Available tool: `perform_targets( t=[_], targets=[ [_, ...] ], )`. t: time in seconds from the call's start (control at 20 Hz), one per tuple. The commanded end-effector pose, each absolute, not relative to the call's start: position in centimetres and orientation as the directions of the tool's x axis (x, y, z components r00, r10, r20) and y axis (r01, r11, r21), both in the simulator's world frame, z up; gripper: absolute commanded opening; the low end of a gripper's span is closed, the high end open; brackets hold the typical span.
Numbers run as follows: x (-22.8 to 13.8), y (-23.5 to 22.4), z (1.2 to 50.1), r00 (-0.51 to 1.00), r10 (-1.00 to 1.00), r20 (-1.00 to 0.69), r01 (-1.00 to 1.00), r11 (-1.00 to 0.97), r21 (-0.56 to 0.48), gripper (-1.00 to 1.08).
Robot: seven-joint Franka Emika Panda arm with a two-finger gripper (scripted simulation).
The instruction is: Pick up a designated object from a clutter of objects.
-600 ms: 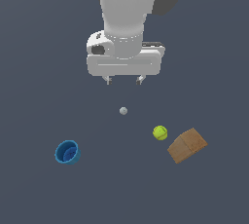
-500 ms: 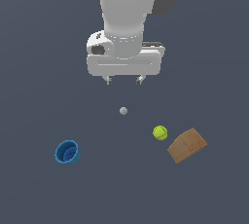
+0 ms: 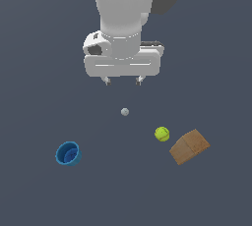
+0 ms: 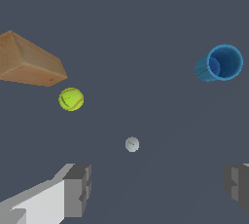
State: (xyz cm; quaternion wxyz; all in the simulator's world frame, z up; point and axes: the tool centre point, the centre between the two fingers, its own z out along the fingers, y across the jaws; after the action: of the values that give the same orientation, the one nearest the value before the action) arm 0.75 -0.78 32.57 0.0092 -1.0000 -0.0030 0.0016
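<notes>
The gripper (image 3: 123,80) hangs high above the counter (image 3: 39,72) with its fingers (image 4: 78,189) spread wide and nothing between them. The brown box (image 3: 189,147) lies on the counter toward the exterior view's right, well apart from the gripper and not under it. The yellow-green ball (image 3: 162,133) sits just beside the box; whether they touch I cannot tell.

In my judgement the main risk is this ball. If the arm comes down a little off, one finger may hit the ball and send it rolling, or push the box aside. The box also lies turned at an angle, so fingers not lined up with its flat faces could close on a corner and let it slip or twist out.

A small grey sphere (image 3: 125,112) sits below the gripper, and the blue cup (image 3: 68,153) lies far away on the other side.

I can read no writing, label or brand on anything; the box faces look plain.
</notes>
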Motion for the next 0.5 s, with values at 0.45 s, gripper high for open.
perform_targets(
  t=[0.45],
  targets=[
    [1.62, 0.06, 32.25, 0.999, -0.042, -0.005, -0.042, -0.999, -0.02, 1.0]
  ],
)
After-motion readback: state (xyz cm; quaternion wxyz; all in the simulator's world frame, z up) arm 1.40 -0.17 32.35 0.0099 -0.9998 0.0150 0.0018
